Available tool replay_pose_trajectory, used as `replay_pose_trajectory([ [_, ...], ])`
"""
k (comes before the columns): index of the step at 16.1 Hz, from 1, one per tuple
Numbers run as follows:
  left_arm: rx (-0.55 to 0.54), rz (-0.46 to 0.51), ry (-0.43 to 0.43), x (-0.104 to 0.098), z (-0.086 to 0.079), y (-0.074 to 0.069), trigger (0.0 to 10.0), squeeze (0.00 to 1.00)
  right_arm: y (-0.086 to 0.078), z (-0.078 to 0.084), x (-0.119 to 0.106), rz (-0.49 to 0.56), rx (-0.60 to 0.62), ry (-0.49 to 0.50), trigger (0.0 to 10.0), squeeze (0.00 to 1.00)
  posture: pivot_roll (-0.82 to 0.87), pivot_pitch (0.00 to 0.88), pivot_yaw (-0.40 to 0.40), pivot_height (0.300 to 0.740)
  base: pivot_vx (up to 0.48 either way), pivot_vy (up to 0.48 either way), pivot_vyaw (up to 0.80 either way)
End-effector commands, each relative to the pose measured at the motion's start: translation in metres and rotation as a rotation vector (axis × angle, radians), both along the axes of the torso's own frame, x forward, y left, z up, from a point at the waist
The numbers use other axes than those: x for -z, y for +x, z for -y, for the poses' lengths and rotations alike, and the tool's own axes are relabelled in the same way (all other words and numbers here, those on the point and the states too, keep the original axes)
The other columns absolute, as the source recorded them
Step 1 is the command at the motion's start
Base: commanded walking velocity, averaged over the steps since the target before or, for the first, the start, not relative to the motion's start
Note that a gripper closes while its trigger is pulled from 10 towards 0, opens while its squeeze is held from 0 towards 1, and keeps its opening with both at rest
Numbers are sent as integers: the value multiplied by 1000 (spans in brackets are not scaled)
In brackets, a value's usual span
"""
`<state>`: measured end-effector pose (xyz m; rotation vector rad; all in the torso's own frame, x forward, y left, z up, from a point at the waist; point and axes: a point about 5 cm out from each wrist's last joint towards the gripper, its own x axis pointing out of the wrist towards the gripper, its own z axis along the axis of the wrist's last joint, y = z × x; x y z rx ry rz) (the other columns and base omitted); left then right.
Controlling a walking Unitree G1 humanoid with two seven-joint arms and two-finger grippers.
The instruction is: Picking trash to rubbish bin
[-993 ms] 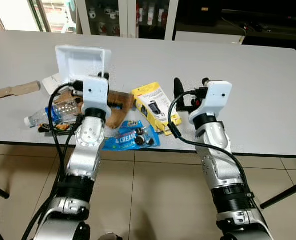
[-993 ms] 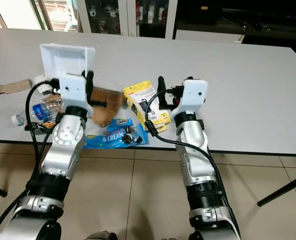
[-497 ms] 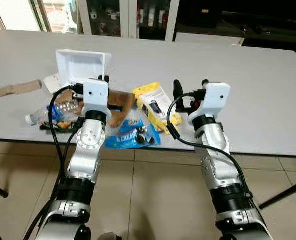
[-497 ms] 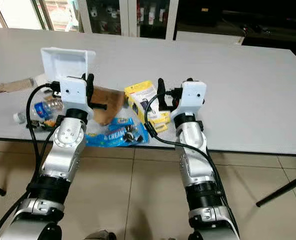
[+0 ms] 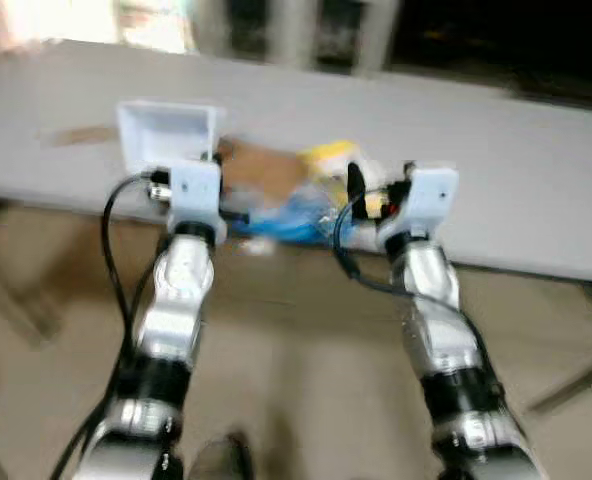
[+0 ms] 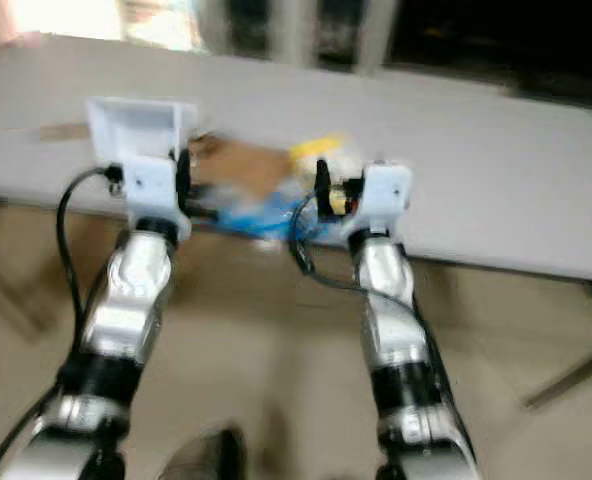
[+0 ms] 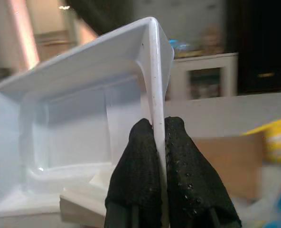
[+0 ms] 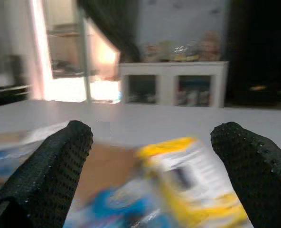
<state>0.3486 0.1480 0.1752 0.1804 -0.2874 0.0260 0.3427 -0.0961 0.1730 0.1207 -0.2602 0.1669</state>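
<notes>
View pulled back, blurred; left tool [image 7: 154, 142] clamps one tray [image 7: 83, 109].

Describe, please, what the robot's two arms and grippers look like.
Both arms are silver metal with black joint bands. Each wrist carries a boxy white housing looped by a black cable. The left gripper and right gripper have long black fingers with dimpled, rounded pads.

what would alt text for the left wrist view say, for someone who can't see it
The left gripper is pinched shut on the rim of a white foam tray, holding it up with its hollow side facing the camera. Behind it, blurred, lie a grey table, a piece of brown cardboard and a yellow package.
</notes>
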Motion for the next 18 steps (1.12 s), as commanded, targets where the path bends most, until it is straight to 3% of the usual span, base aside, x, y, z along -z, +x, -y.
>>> replay_pose_trajectory([
  [1, 9, 25, 4, -9, 6, 2, 10000, 0, 1, 7, -2, 8, 21, 3, 10000, 0, -18, 0, -56, 740, -292, 0, 0],
  [6, 6, 20, 5, -8, 6, 2, 10000, 0, -1, 8, 1, -2, 28, 8, 10000, 0, -26, 0, -53, 740, -284, 0, 0],
  [18, 2, -72, -10, 6, 4, 2, 10000, 0, -3, 11, 6, -32, 32, 15, 10000, 0, -31, 0, -52, 740, 34, 0, 0],
])
